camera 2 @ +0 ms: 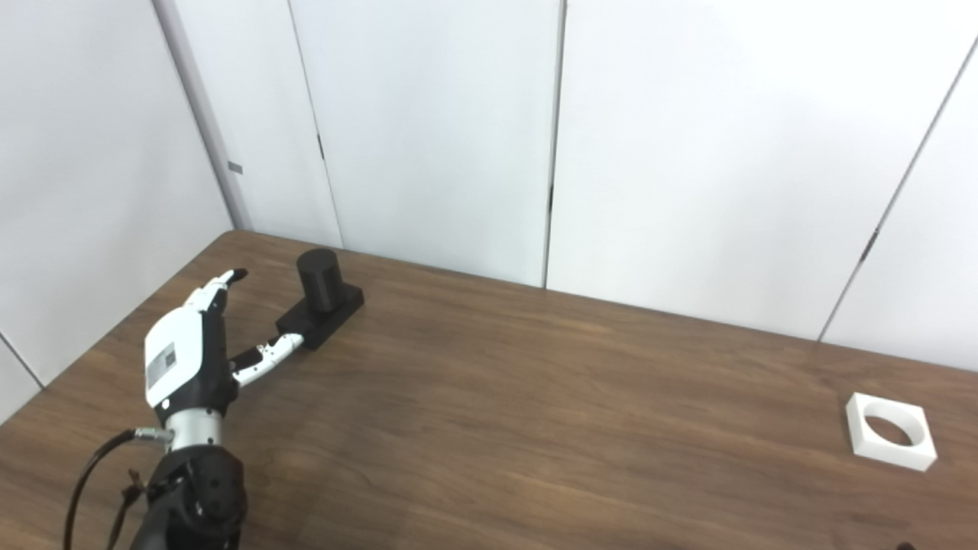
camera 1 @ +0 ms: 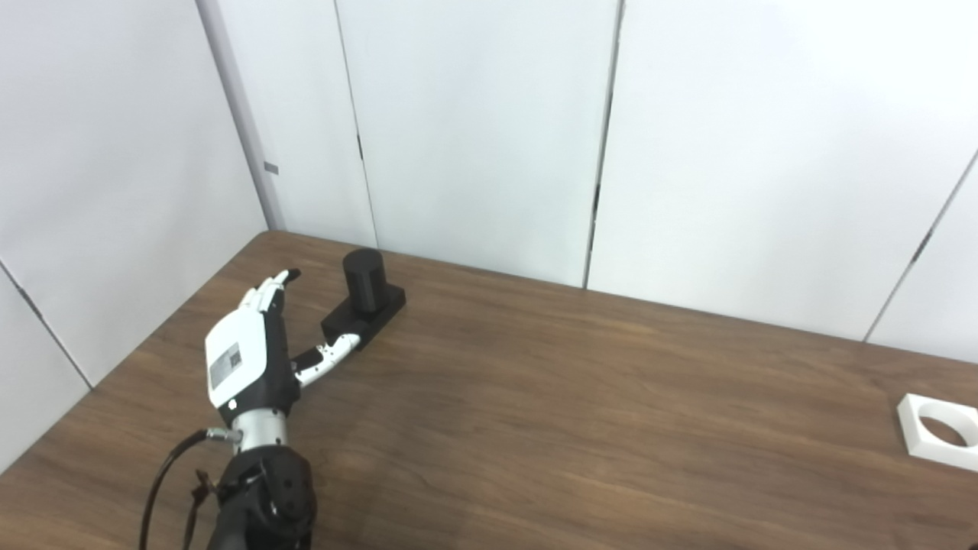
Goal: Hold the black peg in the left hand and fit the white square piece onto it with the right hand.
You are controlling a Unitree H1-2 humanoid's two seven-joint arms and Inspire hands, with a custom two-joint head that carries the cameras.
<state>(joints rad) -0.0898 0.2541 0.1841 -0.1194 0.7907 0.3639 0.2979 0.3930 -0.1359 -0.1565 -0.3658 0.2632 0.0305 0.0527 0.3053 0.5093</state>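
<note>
The left robot hand (camera 1: 248,355) hovers low over the bench (camera 1: 535,397), spread wide and holding nothing, its back turned toward the cameras. The fingers (camera 1: 271,289) reach forward and the thumb (camera 1: 325,359) sticks out to the side. The black peg (camera 1: 364,281), an upright cylinder on a flat black base, stands just ahead of the hand and a little to its thumb side; the thumb tip is at, perhaps touching, the near end of the base, though contact cannot be settled from here. The white square piece (camera 2: 890,431), with its round hole facing up, lies flat far off to the hand's right, well apart from the peg. The right robot hand is out of view.

This looks like the approach to the first grasp: the peg is not yet taken. Next the hand would need to move forward and toward the thumb side so the cylinder sits between thumb and fingers, then close without tipping the base.
</note>
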